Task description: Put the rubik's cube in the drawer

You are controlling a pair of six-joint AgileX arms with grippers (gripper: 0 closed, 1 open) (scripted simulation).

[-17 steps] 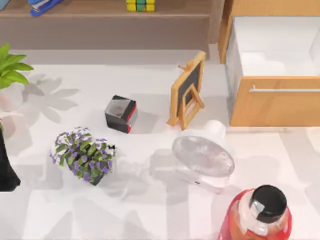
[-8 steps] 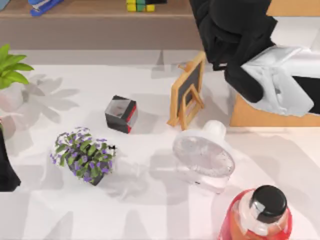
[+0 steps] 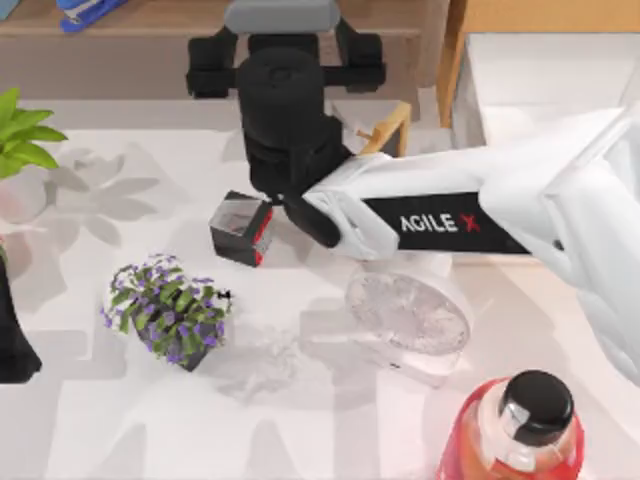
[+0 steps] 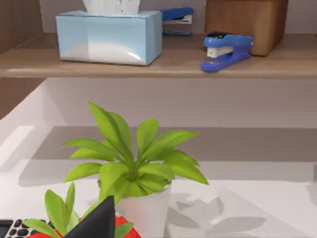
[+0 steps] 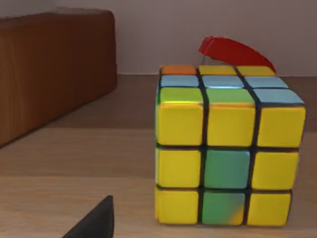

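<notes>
My right gripper [image 3: 282, 15] is reaching over the wooden shelf at the back of the white table [image 3: 90, 420] — that's where the yellow, green and blue tiled rubik's cube [image 5: 229, 146] sits, not gripped. Can't tell how wide its jaws are. The light-wood drawer with white interior [image 3: 545, 95] is pulled out, ready. Left arm's parked beside the leafy potted plant [image 4: 133, 168].
</notes>
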